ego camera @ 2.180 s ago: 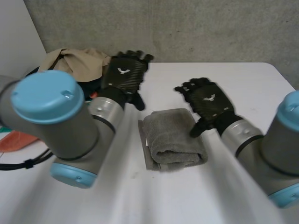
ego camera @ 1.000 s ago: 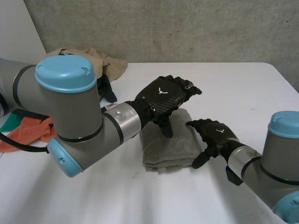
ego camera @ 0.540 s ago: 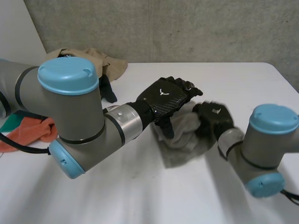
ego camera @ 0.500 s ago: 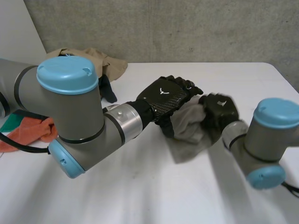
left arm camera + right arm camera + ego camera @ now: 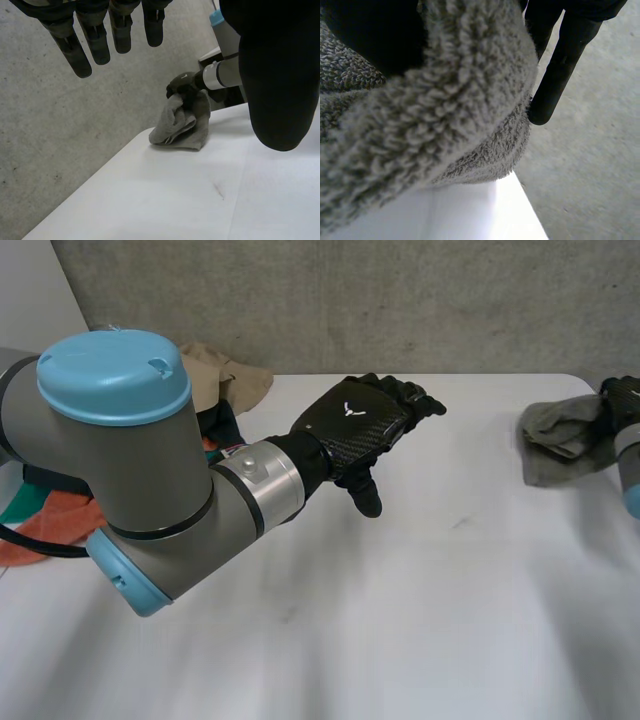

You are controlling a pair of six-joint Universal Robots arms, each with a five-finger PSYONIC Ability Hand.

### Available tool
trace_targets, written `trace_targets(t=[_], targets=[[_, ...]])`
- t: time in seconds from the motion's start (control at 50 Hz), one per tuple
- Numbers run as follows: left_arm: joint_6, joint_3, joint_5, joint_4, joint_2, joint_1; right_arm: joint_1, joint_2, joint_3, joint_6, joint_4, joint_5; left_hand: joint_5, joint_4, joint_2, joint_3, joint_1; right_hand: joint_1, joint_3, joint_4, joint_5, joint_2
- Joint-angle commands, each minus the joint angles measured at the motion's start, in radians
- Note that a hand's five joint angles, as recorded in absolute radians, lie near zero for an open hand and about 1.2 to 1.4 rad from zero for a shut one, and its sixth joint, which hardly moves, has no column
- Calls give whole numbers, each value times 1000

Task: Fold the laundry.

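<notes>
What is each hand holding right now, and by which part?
The right hand grips the grey towel by one bunched end, fingers and thumb round it. The left hand is open, holding nothing.

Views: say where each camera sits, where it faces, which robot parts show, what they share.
Head view: behind the arms, looking down at the table; left robot hand, right robot hand.
Left wrist view: wrist-mounted, facing the grey towel across the table; own fingers.
Right wrist view: wrist-mounted, close against the towel; own fingers.
All share the towel.
</notes>
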Motion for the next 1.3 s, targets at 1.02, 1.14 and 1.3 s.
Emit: trace_targets(t=[1.02, 1.14, 1.3], targets=[[29, 132, -272, 60, 29, 461, 229, -915, 1255, -411, -216, -321, -2, 18, 12, 7, 32, -752, -960, -1024, -970, -937], [145, 268, -114, 119, -223, 594, 249, -931, 1333, -409, -173, -327, 34, 53, 47, 42, 67, -752, -960, -1024, -970, -937], [153, 500, -12, 184, -519, 686, 248, -939, 1405, -412, -170, -325, 80, 100, 94, 89, 114, -752, -960, -1024, -970, -937]])
